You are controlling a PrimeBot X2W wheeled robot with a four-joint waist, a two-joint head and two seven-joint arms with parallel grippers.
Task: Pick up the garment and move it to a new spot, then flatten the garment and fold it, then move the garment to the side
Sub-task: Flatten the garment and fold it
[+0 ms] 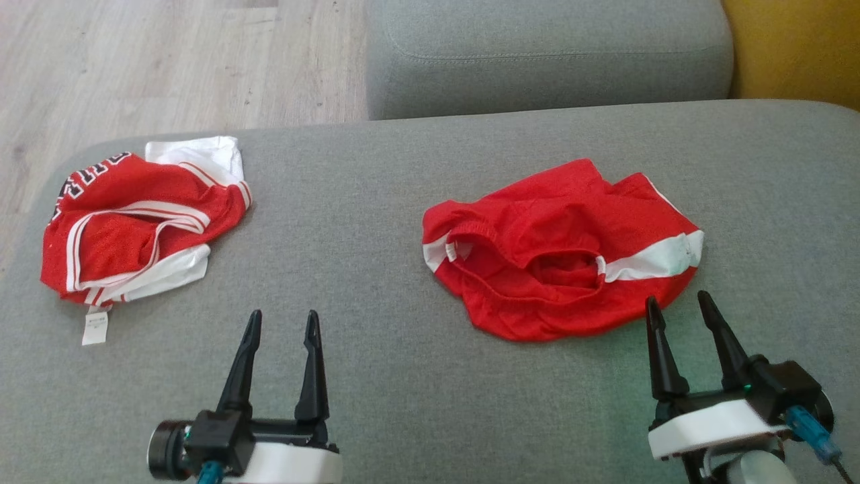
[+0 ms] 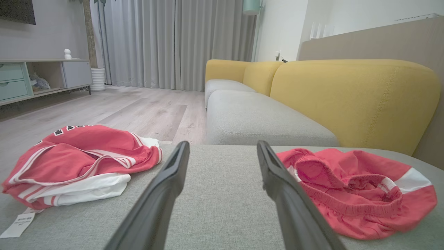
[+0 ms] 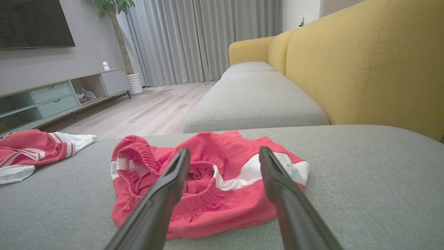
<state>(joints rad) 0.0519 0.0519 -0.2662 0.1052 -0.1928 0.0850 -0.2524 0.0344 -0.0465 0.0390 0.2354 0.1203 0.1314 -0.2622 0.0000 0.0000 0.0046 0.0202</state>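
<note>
- Red shorts [image 1: 557,249] crumpled on grey cushion [image 1: 403,188].
- Right gripper [image 1: 676,297] just beside shorts' near edge, wide, empty.
- Left gripper [image 1: 283,314] well left of shorts, wide, empty.
- Red jersey [image 1: 134,222] farther left.

This is a home living room. A long sofa [image 2: 263,118] with grey seat cushions [image 3: 256,100] and mustard-yellow backrests [image 3: 364,69] runs towards floor-length grey curtains [image 3: 204,38], beside a pale wood-plank floor [image 2: 138,111]. Across the floor a dark television [image 3: 34,22] hangs on the wall above a low cabinet [image 3: 55,99] with pale green drawers and open shelves, and a potted plant [image 3: 134,83] stands in the corner beside it. Red shorts [image 1: 557,249] and a red-and-white jersey [image 1: 134,222] lie crumpled on the nearest grey cushion [image 1: 376,376].
</note>
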